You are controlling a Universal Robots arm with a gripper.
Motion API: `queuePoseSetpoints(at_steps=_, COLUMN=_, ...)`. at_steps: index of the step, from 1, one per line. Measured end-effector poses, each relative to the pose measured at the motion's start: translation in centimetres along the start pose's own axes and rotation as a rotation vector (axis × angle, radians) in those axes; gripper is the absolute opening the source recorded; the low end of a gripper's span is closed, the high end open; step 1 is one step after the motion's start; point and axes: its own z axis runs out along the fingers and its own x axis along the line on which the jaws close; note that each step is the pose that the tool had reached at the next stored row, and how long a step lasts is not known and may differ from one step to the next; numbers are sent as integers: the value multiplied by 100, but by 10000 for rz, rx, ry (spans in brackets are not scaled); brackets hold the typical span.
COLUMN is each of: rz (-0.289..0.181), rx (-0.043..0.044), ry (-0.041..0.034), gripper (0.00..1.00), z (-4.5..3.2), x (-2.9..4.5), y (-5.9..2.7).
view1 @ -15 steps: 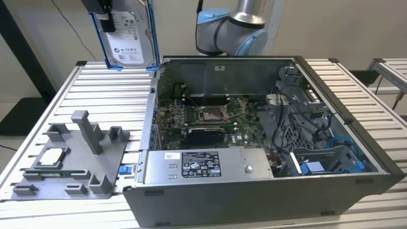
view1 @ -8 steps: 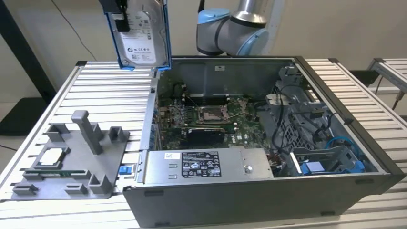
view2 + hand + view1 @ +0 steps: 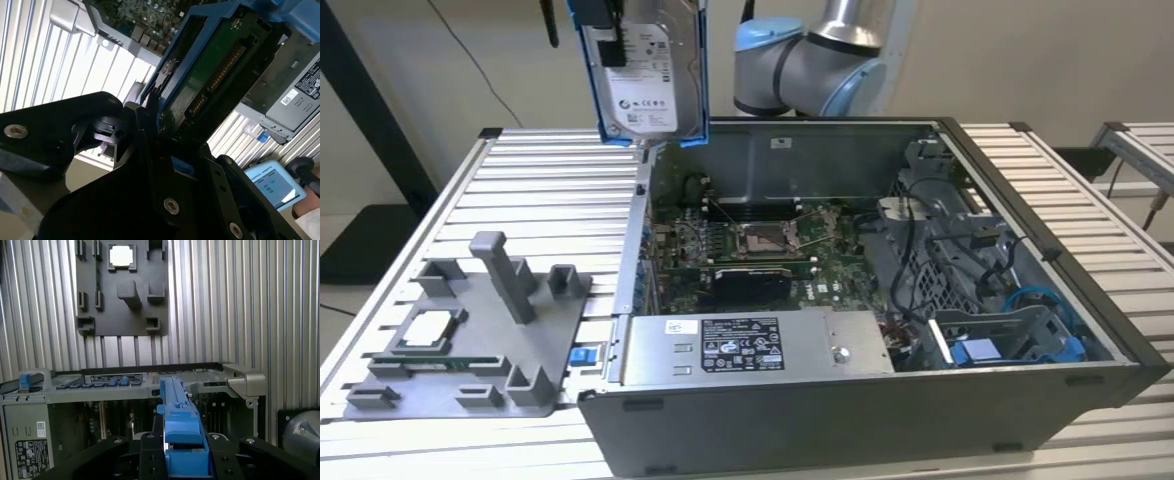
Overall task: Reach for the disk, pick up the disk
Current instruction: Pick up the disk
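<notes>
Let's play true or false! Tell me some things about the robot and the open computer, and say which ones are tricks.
1. The claw holds the disk up in the air. True.
2. The disk lies down inside the computer case. False: it hangs upright above the case's back corner, on the exterior view's left.
3. A small square chip sits on the grey tray beside the case. True.
4. The computer case is closed. False: it is open, and the green board inside shows.
5. The frame around the disk is red. False: it is blue.
</notes>
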Motion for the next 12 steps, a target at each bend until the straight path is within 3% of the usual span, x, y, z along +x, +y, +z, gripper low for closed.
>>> queuePoseSetpoints(at_steps=12, rz=-1, rx=-1, ry=0, gripper=0, z=11, x=-36, y=-462)
